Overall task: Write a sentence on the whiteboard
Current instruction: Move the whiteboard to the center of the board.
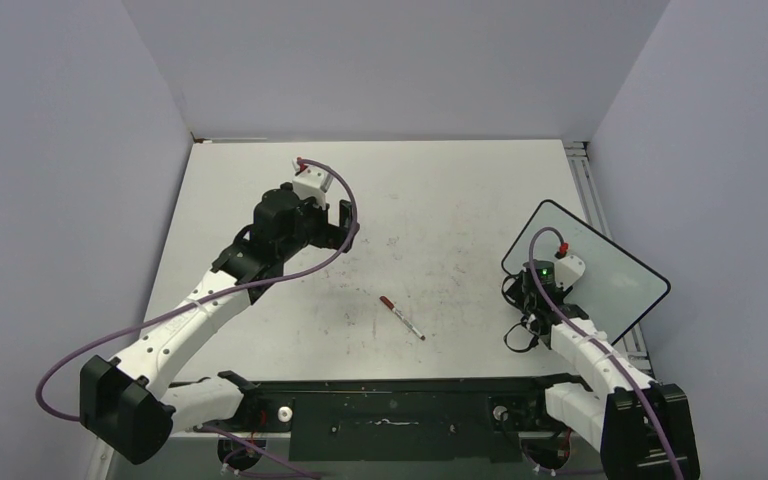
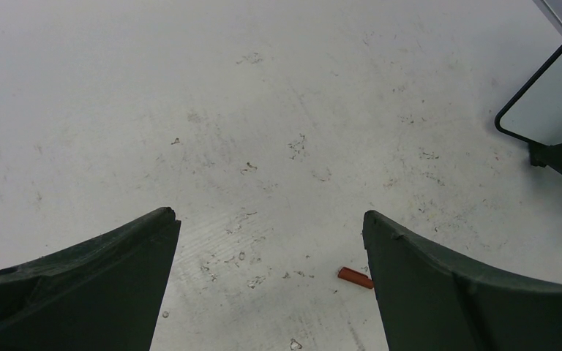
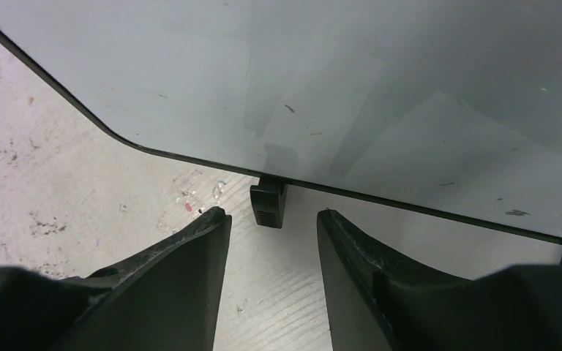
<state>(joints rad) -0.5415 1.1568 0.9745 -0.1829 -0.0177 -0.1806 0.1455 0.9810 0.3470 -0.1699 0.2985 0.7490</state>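
Likely light, stiff and slippery-faced: best to pinch the whiteboard (image 3: 380,88) by its thin frame beside the foot (image 3: 268,202), with the 2 pairs of jaws apart and empty.

Operator: What is obscured on the board (image 3: 410,88)?
Inspector: In your right wrist view it runs off the top and right edges. From above, the right arm (image 1: 585,350) covers its near edge, and its face is too small to read.
Operator: The marker (image 2: 354,277)?
Inspector: In your left wrist view, one red end shows; a finger (image 2: 468,300) of the left gripper (image 2: 269,219) hides the rest.
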